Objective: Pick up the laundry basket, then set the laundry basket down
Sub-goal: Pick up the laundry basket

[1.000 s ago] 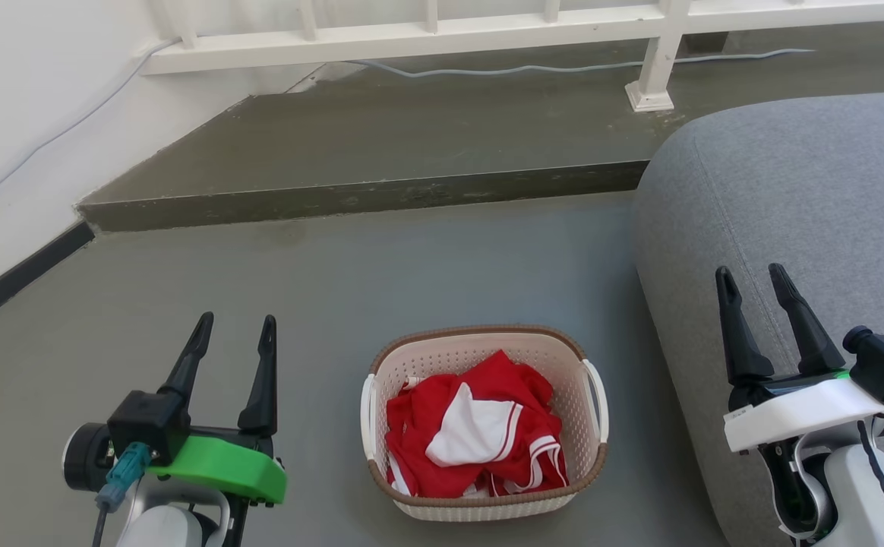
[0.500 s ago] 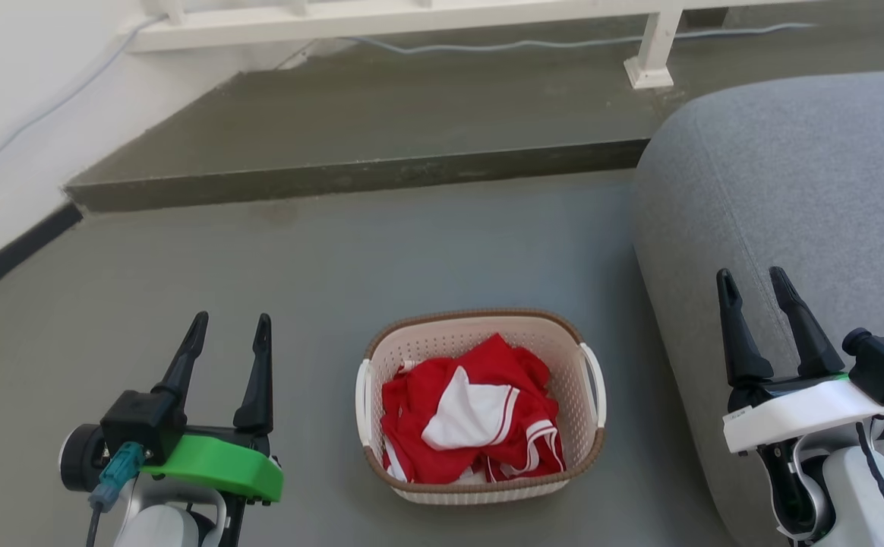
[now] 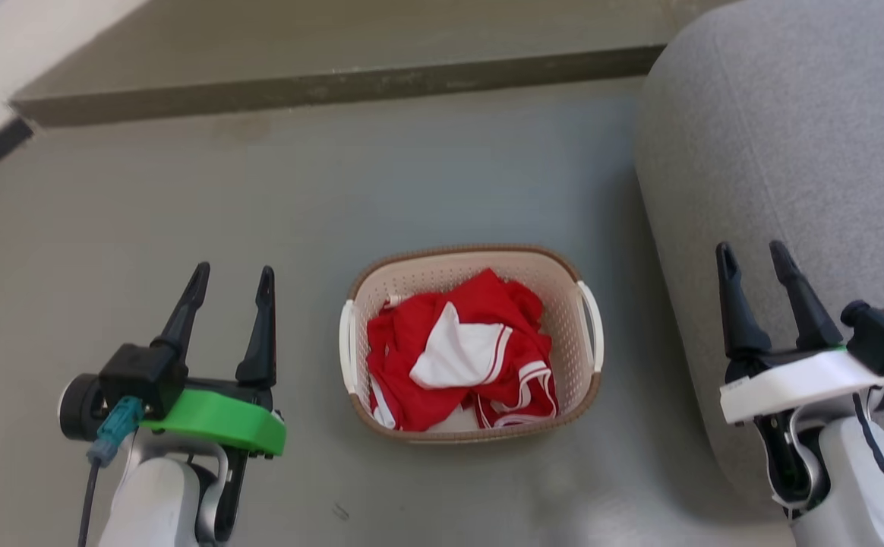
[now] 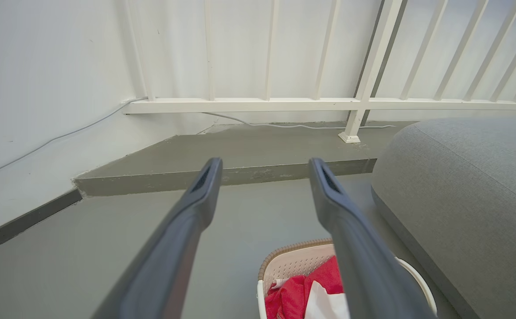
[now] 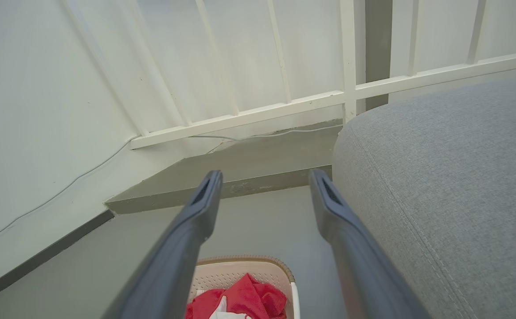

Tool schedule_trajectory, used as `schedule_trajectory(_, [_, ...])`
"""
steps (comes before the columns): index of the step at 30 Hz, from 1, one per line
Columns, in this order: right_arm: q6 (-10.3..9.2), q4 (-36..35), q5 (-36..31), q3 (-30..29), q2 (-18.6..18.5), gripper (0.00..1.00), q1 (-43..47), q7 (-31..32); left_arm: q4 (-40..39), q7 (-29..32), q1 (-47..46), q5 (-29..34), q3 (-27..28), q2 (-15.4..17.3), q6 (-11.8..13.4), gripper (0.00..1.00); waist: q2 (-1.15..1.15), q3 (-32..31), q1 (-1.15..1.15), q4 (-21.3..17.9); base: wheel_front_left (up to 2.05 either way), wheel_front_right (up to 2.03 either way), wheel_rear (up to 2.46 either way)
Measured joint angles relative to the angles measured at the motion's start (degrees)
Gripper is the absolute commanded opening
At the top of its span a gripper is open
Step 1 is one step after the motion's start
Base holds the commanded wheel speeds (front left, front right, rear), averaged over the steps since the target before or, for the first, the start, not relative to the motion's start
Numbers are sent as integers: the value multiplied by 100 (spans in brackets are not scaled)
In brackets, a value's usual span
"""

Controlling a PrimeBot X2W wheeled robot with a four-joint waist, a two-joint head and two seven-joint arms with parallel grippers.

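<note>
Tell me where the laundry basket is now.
In the head view, the laundry basket stands on the floor between the left gripper and the right gripper, left of the grey sofa.

Perforated plastic laundry basket (image 3: 563, 304), matt.

Bare floor (image 3: 184, 190) lies open around the basket (image 3: 427, 277) at 6, 9 and 12 o'clock, with free passage for the left hand (image 3: 234, 268). At 3 o'clock only a narrow strip of floor separates it from the grey sofa (image 3: 791, 152), whose rounded side crowds the right hand (image 3: 752, 246). Far off at 12 o'clock runs a low step (image 3: 320, 83).
</note>
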Motion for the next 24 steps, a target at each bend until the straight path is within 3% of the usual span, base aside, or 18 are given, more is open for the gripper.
schedule_trajectory(13, [47,567,-3,-80,52,100,-883,-14,447,0,-824,8,-85,-16,-52,100,0,1040,0,-79,0,0,0])
schedule_trajectory(24, [48,1391,-2,-10,96,100,-1818,-14,1378,0,-1753,160,-343,-47,-93,100,0,2027,1,-124,0,0,0])
